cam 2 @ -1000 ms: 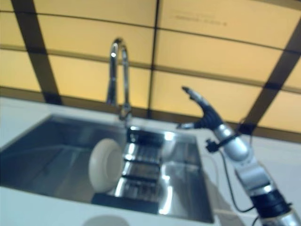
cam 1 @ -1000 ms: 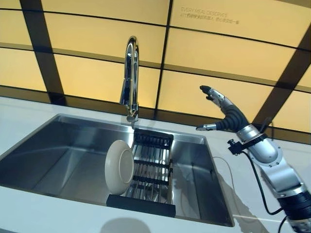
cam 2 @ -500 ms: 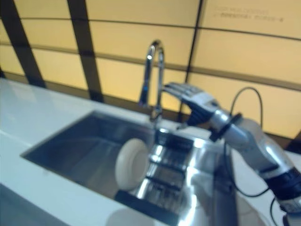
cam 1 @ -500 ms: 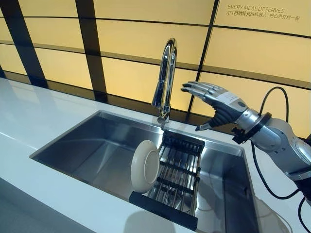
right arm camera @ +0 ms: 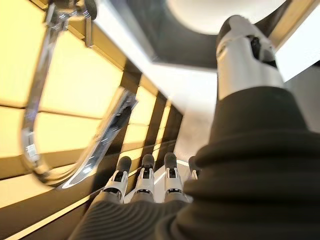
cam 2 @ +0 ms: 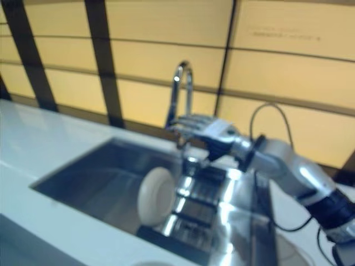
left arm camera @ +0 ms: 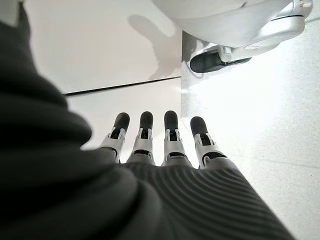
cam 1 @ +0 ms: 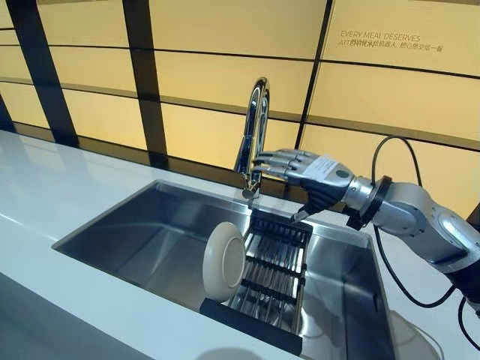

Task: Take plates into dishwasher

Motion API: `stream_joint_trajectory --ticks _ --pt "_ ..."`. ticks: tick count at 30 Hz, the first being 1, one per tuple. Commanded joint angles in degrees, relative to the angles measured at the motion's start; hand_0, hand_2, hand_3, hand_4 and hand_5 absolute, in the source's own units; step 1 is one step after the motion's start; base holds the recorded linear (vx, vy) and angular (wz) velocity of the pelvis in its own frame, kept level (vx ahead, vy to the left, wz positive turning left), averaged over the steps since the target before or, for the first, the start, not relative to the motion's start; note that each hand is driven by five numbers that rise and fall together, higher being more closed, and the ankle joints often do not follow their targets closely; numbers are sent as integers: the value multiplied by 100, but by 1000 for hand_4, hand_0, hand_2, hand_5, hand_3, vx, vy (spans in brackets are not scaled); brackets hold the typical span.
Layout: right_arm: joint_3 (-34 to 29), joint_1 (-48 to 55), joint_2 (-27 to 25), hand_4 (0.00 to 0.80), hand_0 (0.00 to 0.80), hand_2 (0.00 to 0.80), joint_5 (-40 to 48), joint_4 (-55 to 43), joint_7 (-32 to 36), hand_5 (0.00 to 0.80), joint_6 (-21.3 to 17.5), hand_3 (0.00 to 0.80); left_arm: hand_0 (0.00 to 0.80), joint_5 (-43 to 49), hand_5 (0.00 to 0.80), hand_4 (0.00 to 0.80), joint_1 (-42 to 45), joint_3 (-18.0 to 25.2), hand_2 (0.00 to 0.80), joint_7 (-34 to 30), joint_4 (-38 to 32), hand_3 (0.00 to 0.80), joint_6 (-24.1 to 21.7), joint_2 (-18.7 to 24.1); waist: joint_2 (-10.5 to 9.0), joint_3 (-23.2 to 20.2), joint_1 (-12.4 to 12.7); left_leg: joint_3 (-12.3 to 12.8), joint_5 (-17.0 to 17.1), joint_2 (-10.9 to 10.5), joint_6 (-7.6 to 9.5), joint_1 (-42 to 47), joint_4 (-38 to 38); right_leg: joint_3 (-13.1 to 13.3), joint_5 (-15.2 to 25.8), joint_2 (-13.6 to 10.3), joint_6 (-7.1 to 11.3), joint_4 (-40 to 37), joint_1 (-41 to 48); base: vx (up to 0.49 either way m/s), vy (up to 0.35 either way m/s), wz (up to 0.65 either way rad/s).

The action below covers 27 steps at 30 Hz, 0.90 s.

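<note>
A cream plate [cam 1: 223, 262] stands on edge at the left end of a black wire rack [cam 1: 271, 275] set in the steel sink [cam 1: 142, 241]. My right hand [cam 1: 307, 174] hovers open above the rack's far end, just right of the tap [cam 1: 253, 135], fingers stretched toward it and holding nothing. It is well above and behind the plate. In the right wrist view the fingers [right arm camera: 145, 181] are straight, with the tap [right arm camera: 45, 95] beyond them. My left hand [left arm camera: 165, 145] shows only in its own wrist view, fingers straight, hanging over pale floor, empty.
White countertop [cam 1: 45, 180] surrounds the sink on all sides. A yellow panelled wall with dark bands [cam 1: 210, 67] rises right behind the tap. No dishwasher is visible in any view.
The camera has shifted left across the frames. My right hand has swung left and down from beside the sink's right rim to above the rack by the tap. The plate has not moved.
</note>
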Motion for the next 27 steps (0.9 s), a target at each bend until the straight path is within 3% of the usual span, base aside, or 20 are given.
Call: stream_joint_trajectory --ticks 1,22,23,27 --pt "279 -484 241 0 0 0 91 -185 181 0 -149 0 0 -2 0 0 -200 -76 0 -32 191 0 -58 171 -254 -192 230 456 -143 -19 121 52 33 -60 -22 -95 118 54 6 0 0 0" --pt "293 -485 257 0 0 0 109 -198 213 0 -149 0 0 4 0 0 -196 -72 0 -31 188 0 -56 169 -256 -189 234 456 -143 -20 122 55 35 -61 -25 -96 118 57 12 1 3 0" --pt "963 -317 1390 0 0 0 704 -493 1439 0 208 0 0 45 0 0 -239 -130 0 -12 210 0 30 73 -197 -140 370 430 -131 -63 150 56 32 -90 -57 -98 96 47 76 15 57 -5" --pt "944 -292 1445 0 0 0 689 -525 1331 0 257 0 0 60 0 0 -236 -102 0 -16 238 0 5 56 -190 -149 391 420 -119 -76 152 40 24 -110 -57 -95 99 37 78 1 24 3"
